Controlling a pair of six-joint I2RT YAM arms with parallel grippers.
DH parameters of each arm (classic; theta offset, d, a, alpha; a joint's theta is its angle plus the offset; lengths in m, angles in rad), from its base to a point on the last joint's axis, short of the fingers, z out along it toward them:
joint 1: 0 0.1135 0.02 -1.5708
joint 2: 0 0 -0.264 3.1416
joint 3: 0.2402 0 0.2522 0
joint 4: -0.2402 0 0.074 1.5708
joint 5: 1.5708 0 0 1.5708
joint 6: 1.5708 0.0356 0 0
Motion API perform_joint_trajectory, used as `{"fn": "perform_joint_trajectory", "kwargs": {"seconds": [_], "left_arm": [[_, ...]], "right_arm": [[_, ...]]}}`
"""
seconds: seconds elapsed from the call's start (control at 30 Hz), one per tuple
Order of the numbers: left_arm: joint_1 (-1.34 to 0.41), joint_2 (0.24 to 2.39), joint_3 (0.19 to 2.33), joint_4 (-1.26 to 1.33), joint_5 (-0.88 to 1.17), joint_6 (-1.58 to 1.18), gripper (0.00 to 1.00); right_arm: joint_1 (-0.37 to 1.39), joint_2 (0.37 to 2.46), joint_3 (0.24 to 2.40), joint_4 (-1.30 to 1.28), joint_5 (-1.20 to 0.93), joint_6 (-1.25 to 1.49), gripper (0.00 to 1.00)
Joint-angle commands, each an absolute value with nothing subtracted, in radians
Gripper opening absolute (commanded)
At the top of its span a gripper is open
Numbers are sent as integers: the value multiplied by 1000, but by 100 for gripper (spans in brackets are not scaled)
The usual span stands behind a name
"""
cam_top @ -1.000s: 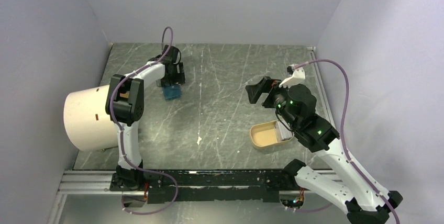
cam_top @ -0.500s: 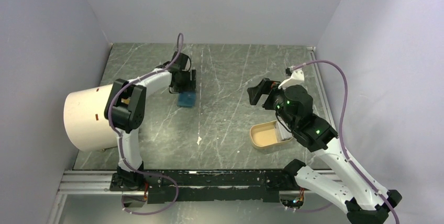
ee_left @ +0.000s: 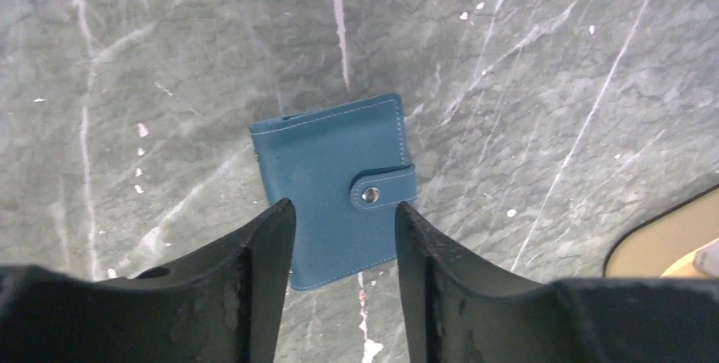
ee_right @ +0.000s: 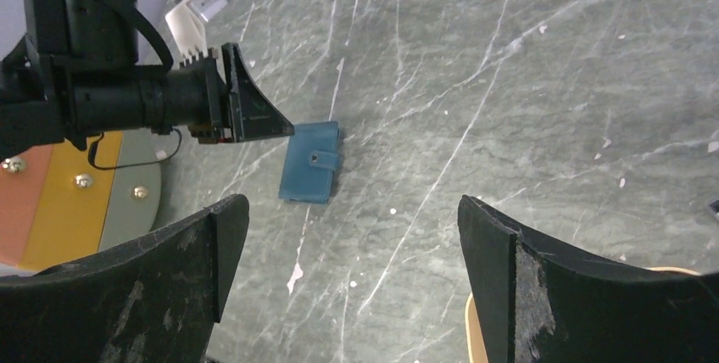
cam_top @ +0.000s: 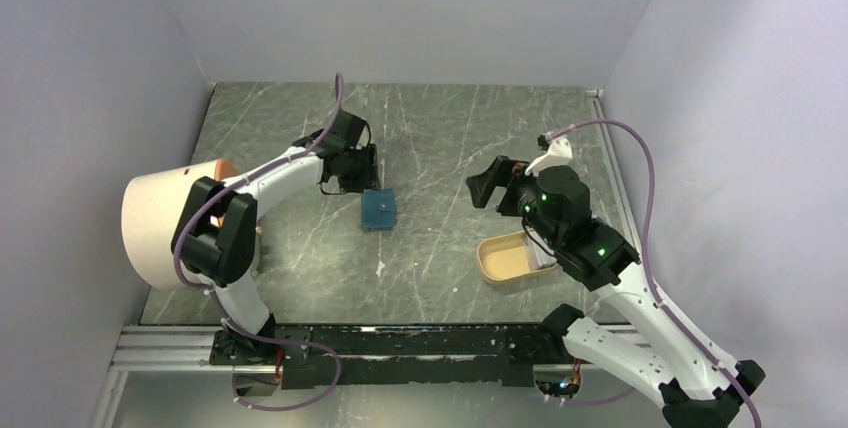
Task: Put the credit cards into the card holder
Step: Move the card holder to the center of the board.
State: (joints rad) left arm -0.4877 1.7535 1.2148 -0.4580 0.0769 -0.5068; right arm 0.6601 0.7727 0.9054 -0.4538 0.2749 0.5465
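The card holder (cam_top: 379, 210), a teal-blue wallet snapped shut, lies flat on the table left of centre. My left gripper (cam_top: 362, 176) hovers at its far-left edge. In the left wrist view the card holder (ee_left: 335, 185) shows between and beyond the half-open fingers (ee_left: 270, 248), which grip nothing. My right gripper (cam_top: 488, 183) hangs wide open and empty above the table, with the card holder (ee_right: 311, 162) far ahead of it. A pale flat piece (cam_top: 543, 251), apparently the credit cards, lies in the tan tray, partly hidden by the right arm.
The tan oval tray (cam_top: 497, 266) sits near the right arm. A big white cylinder (cam_top: 165, 233) lies on its side at the left edge. Walls close in the table on the left, back and right.
The card holder has slid right and nearer, along with the left gripper, whose jaws have narrowed. The right gripper has shifted slightly.
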Motion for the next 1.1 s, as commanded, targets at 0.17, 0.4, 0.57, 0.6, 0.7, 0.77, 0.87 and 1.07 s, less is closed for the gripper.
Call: {"fn": "perform_joint_trajectory", "kwargs": {"seconds": [0.17,0.4,0.57,0.6,0.7,0.77,0.87,1.07], "left_arm": [[-451,1739,1095,-426,118,-577,46],[-378,1718,993,-273,339,-606,46],[-383,1771,966,-226,381,-604,42],[-387,1773,947,-200,418,-603,41],[-406,1744,904,-103,505,-616,40],[-409,1698,893,-97,531,-628,39],[-409,1573,887,-136,506,-630,41],[-410,1247,912,-312,316,-600,53]], "right_arm": [[652,764,854,-409,167,521,92],[655,984,947,-537,253,626,82],[666,1038,927,-456,217,668,67],[672,1048,920,-433,205,669,64],[693,1084,906,-356,173,657,56],[710,1122,910,-317,166,638,53],[741,1207,950,-326,204,618,51],[788,1362,1015,-265,209,530,48]]}}
